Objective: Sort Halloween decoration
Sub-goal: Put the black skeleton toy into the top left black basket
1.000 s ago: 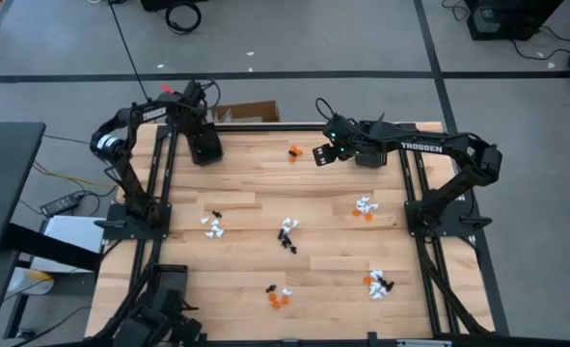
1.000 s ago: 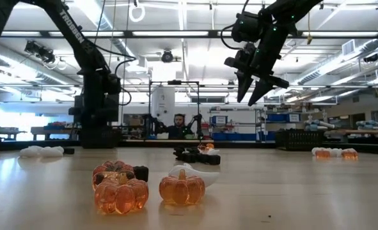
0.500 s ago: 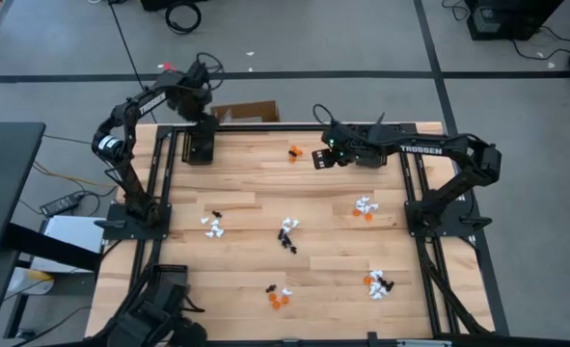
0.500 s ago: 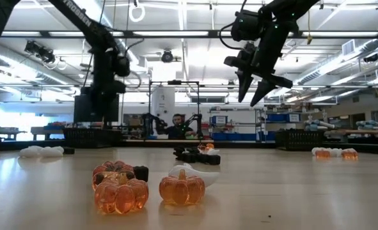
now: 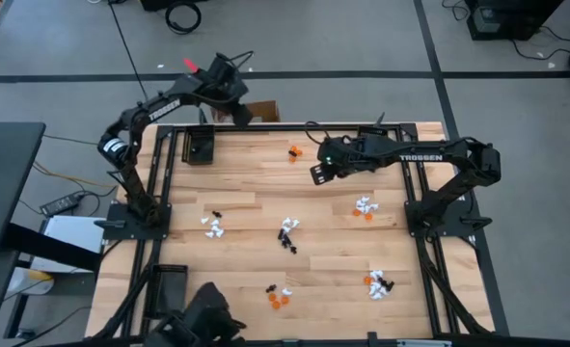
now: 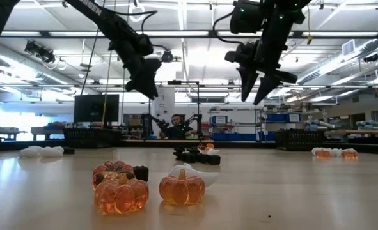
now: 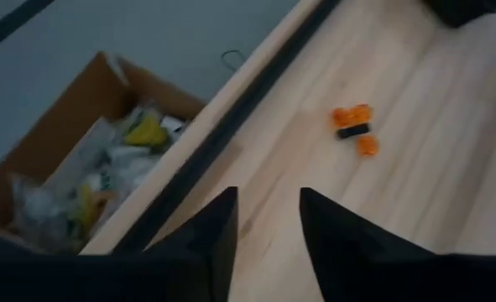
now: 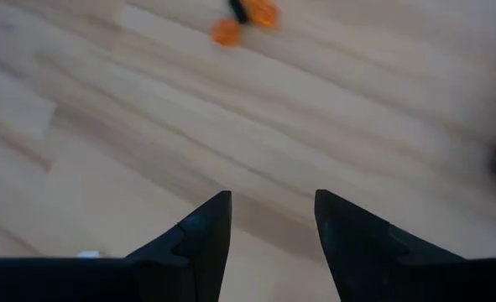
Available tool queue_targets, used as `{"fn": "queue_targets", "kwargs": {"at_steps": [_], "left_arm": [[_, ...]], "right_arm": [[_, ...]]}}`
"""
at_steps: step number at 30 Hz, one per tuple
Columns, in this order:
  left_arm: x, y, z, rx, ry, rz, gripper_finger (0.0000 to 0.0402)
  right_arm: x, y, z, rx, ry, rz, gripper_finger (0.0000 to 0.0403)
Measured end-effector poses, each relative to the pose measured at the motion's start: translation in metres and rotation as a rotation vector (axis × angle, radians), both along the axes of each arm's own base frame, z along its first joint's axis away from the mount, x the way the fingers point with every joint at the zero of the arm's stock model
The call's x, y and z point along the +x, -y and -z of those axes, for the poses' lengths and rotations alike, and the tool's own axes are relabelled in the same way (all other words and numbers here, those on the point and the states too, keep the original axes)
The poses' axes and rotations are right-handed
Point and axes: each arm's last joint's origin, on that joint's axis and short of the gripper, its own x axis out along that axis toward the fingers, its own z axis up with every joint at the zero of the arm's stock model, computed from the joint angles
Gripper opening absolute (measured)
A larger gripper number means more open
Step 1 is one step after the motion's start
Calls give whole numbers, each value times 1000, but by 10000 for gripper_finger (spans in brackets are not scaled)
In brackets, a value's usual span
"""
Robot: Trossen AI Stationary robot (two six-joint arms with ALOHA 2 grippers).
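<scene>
Halloween decoration (image 5: 286,232) lies in small clusters across the tabletop (image 5: 246,183). Right gripper (image 5: 316,173) hangs above the boards, jaws parted and empty, an orange-and-black cluster (image 8: 246,18) well ahead of them. Left gripper (image 5: 241,113) sits over the far edge beside a cardboard box (image 7: 80,159), jaws parted, nothing between them.

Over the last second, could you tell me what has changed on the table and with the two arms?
The left gripper let go of the black tray at the table's far left corner and swung away toward the cardboard box, nothing between its fingers. The right gripper, open, drifted slightly nearer. The trinket clusters stayed put.
</scene>
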Motion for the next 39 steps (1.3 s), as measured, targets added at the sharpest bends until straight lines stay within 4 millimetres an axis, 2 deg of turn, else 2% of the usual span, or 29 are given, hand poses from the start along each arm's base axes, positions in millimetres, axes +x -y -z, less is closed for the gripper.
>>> {"fn": "queue_targets", "kwargs": {"at_steps": [5, 10, 13, 17, 20, 23, 27, 33, 39], "left_arm": [[17, 10, -3, -21, 94, 86, 101], [42, 24, 1, -16, 133, 169, 100], [67, 31, 20, -12, 125, 237, 101], [98, 38, 56, -37, 94, 285, 112], [112, 36, 85, -88, 71, 234, 123], [119, 31, 106, -109, 54, 159, 129], [124, 26, 120, -139, 72, 78, 130], [133, 28, 133, -171, 76, -58, 130], [143, 42, 138, -138, 43, -66, 132]], "right_arm": [[9, 5, -6, -124, 41, -168, 182], [8, 11, -6, -97, 78, -72, 181], [5, 14, -6, -109, 64, -11, 181], [0, 18, -3, -80, 35, 26, 180], [-3, 19, -1, -50, 3, 23, 180], [-6, 17, 0, -25, -31, 15, 180], [-8, 12, 2, -2, -62, 10, 180], [-11, 8, 4, 12, -102, 6, 180], [-13, 9, 4, 13, -120, 11, 180]]}}
